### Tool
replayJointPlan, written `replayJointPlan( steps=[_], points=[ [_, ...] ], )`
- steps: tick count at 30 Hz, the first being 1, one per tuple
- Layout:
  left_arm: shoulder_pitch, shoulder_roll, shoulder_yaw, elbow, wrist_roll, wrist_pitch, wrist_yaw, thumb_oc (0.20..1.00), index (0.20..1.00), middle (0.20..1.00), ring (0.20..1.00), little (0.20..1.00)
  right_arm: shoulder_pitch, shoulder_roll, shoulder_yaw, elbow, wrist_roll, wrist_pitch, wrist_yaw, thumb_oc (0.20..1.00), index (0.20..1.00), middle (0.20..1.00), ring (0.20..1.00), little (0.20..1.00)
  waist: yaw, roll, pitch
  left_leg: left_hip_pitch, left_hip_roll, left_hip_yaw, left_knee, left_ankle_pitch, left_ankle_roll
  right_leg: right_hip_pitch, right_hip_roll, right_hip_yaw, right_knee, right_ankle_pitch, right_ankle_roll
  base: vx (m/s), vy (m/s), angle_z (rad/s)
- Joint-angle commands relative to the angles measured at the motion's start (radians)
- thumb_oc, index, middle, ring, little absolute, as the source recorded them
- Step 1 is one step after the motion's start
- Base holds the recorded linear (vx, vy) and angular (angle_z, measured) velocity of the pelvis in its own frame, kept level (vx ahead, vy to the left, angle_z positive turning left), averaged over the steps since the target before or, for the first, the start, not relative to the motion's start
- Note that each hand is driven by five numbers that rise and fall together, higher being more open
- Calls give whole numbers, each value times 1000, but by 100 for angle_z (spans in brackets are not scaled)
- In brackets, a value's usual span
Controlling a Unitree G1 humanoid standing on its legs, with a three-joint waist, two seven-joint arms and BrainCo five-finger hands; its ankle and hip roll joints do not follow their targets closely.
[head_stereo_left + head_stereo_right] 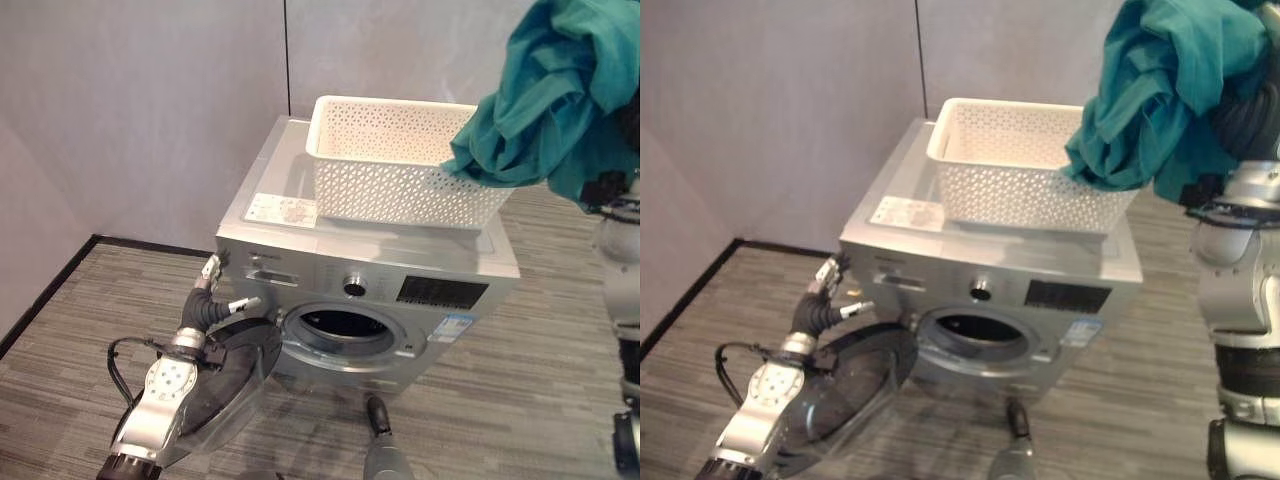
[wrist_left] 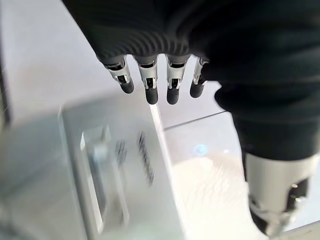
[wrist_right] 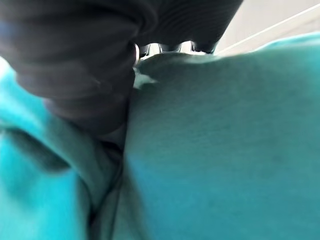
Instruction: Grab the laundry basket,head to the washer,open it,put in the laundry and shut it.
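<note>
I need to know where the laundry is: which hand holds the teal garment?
The right hand, raised beside the white basket, grips the teal garment; the left hand is empty.

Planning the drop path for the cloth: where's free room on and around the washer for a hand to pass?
Free: the drum opening, door swung aside to the left, and the washer top's left strip beside the basket. Crowded: the rest of the top under the basket; the left hand by the door; the teal cloth in the right hand.

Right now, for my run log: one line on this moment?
washer: door open | basket: on top | right hand: holding teal garment | left hand: open
</note>
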Motion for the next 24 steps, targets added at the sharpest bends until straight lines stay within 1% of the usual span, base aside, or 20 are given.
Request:
replayJointPlan(
  steps=[1,2,3,4,5,6,8,10,11,12,13,15,17,18,20,22,24],
  points=[
    [4,59,60,-119,94,-66,47,1000,1000,1000,1000,1000,-178,-68,-26,-19,-12,-65,34,200,200,200,200,200,58,24,43,241,115,-40,-211,-89,-62,40,24,-110,71,-36,-2,-280,173,-39],
    [-7,65,61,-129,98,-59,32,1000,1000,1000,1000,1000,-141,-52,-40,-52,13,-82,59,200,200,200,200,200,53,42,53,220,119,-51,-204,-74,-53,73,51,-131,167,-96,-27,-306,161,-10],
    [-13,70,60,-133,102,-60,26,1000,1000,1000,1000,1000,-128,-46,-47,-69,26,-90,72,200,200,200,200,200,54,43,51,200,116,-53,-199,-59,-49,75,65,-128,210,-118,-37,-273,154,17],
    [-20,80,64,-139,111,-55,11,1000,1000,1000,1000,1000,-109,-42,-53,-89,45,-103,95,200,200,200,200,200,61,50,42,170,111,-53,-198,-37,-41,92,95,-131,259,-162,-50,-169,78,21],
    [-20,80,64,-139,111,-55,10,1000,1000,1000,1000,1000,-106,-42,-56,-92,46,-104,97,200,200,200,200,200,61,49,40,169,112,-53,-197,-39,-42,89,96,-131,266,-168,-52,-161,82,2],
    [-25,84,66,-149,109,-52,-2,1000,1000,1000,1000,1000,-87,-39,-56,-112,53,-114,114,200,200,200,200,200,72,47,27,148,113,-46,-199,-25,-43,111,114,-150,296,-204,-63,-70,7,-19],
    [-22,83,67,-155,107,-50,-7,1000,1000,1000,1000,1000,-74,-36,-62,-121,57,-117,123,200,200,200,200,200,76,44,17,144,114,-45,-203,-23,-45,123,114,-160,291,-214,-67,-46,-8,-24],
    [-17,78,67,-158,100,-49,-10,1000,1000,1000,1000,1000,-64,-33,-61,-133,64,-121,131,200,200,200,200,200,88,35,2,131,118,-33,-211,-16,-49,152,105,-184,272,-208,-64,-35,-59,-17],
    [-9,75,66,-163,97,-48,-13,1000,1000,1000,1000,1000,-61,-31,-58,-138,64,-123,137,200,200,200,200,200,93,31,-9,127,119,-28,-215,-12,-50,171,99,-193,244,-194,-60,-58,-103,-10],
    [4,76,69,-164,99,-47,-14,1000,1000,1000,1000,1000,-65,-32,-53,-144,67,-124,138,200,200,200,200,200,104,26,-22,117,124,-11,-224,-7,-55,194,76,-209,199,-174,-49,-68,-117,-11],
    [14,75,73,-164,100,-48,-12,1000,1000,1000,1000,1000,-71,-32,-49,-143,68,-124,139,200,200,200,200,200,110,25,-28,113,130,-1,-228,-5,-60,205,59,-219,169,-166,-44,-83,-134,-23],
    [33,77,85,-170,100,-48,-7,1000,1000,1000,1000,1000,-84,-31,-38,-140,69,-121,137,200,200,200,200,200,117,28,-28,107,146,14,-232,1,-67,202,23,-231,122,-106,-31,-83,-139,-43],
    [46,77,97,-174,102,-52,-4,1000,1000,1000,1000,1000,-95,-30,-29,-135,76,-117,142,200,200,200,200,200,119,31,-31,97,154,22,-234,6,-73,209,2,-232,68,-69,-25,-52,-109,-51],
    [55,72,101,-182,95,-55,-2,1000,1000,1000,1000,1000,-96,-26,-25,-133,78,-115,140,200,200,200,200,200,115,32,-27,102,153,23,-241,13,-74,201,-4,-221,60,-22,-16,-25,-67,-24],
    [57,74,107,-185,89,-57,-2,1000,1000,1000,1000,1000,-96,-29,-25,-135,84,-112,142,200,200,200,200,200,114,32,-24,102,152,21,-244,16,-73,199,-4,-212,50,-23,-13,-10,-19,-7],
    [76,67,115,-197,53,-59,-26,1000,1000,1000,1000,1000,-84,-20,-9,-148,98,-113,170,200,200,200,200,200,120,21,-29,111,134,32,-262,22,-75,221,-10,-205,12,-17,6,28,-29,12],
    [82,60,112,-206,33,-55,-42,1000,1000,1000,1000,1000,-70,-10,-3,-159,106,-113,191,200,200,200,200,200,123,18,-34,124,130,30,-275,26,-78,228,-9,-206,11,-24,13,54,-50,6]
  ],
)
